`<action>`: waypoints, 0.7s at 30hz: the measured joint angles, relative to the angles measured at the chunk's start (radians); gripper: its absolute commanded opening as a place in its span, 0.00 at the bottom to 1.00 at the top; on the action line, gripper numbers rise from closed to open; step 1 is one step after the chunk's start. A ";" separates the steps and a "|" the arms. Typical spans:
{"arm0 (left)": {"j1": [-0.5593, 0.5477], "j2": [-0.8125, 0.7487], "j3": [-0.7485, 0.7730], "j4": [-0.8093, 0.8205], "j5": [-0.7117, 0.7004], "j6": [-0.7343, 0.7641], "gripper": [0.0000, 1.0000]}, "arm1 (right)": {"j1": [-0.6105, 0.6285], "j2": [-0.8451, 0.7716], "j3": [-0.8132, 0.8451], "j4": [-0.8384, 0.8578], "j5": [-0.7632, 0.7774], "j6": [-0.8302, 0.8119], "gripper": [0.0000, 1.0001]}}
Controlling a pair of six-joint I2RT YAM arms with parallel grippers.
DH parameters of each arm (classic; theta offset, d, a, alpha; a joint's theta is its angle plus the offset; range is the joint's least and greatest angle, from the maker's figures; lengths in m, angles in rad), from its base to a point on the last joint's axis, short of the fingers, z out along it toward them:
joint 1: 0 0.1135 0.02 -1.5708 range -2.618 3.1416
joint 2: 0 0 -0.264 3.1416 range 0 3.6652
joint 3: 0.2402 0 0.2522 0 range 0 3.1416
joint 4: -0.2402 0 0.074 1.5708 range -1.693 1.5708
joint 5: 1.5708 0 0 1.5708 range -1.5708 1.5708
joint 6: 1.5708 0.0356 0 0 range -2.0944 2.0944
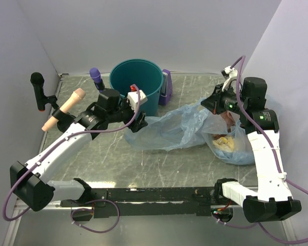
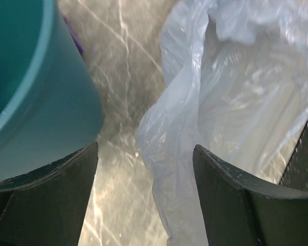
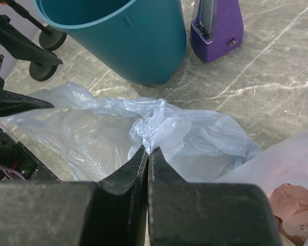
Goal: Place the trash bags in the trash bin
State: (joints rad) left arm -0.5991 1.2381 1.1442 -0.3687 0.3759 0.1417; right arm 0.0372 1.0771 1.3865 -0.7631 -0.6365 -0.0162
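Starting at the left end effector (image 2: pixel 143 154), its two fingers stand spread, and in the left wrist view the crinkled left edge of the trash bag (image 2: pixel 236 77) hangs in the gap between them, closer to the finger at the right of the frame. The wall of the trash bin (image 2: pixel 41 102) rises just beside the finger at the left of the frame. The right end effector (image 3: pixel 147 154) has its fingers pressed together, with the tips at a bunched fold near the middle of the bag (image 3: pixel 185 138). Some film is caught between them. From above, the bag (image 1: pixel 169 128) hangs in the air from the right end effector, stretched out toward the left one, its long axis running across the centre of the frame from left to right. The left end effector (image 1: pixel 138 124) sits at its left end and the right end effector (image 1: pixel 214 105) over its right end. The bin (image 1: pixel 149 100) stands upright just above and left of the bag, touching or nearly touching its upper left edge, and directly above the left end effector in the frame. The left arm is therefore the nearer one to both the bag's edge and the bin's mouth. The coming move probably takes the left end effector away from the bin, toward the bottom right of the frame. A clear bag of yellow and pink items (image 1: pixel 231 146) lies against the blue film at the lower right and could be dragged along. A purple object (image 1: pixel 166 87) stands just right of the bin.
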 measured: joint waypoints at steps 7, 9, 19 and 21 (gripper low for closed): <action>0.000 0.042 0.129 -0.193 0.026 0.022 0.85 | 0.011 0.002 0.003 0.000 0.021 0.000 0.00; 0.003 0.034 0.143 -0.206 0.037 0.021 0.93 | 0.019 0.003 0.003 0.000 0.035 0.000 0.00; 0.000 -0.014 0.145 -0.272 0.063 -0.015 0.99 | 0.039 0.040 0.003 0.000 0.074 0.005 0.00; -0.012 -0.005 0.142 -0.287 0.067 -0.027 0.99 | 0.044 0.045 0.003 0.000 0.079 0.015 0.00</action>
State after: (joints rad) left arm -0.6113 1.2327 1.2865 -0.6559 0.4431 0.1150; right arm 0.0811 1.1217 1.3895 -0.7631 -0.5575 -0.0013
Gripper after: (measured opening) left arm 0.993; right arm 0.010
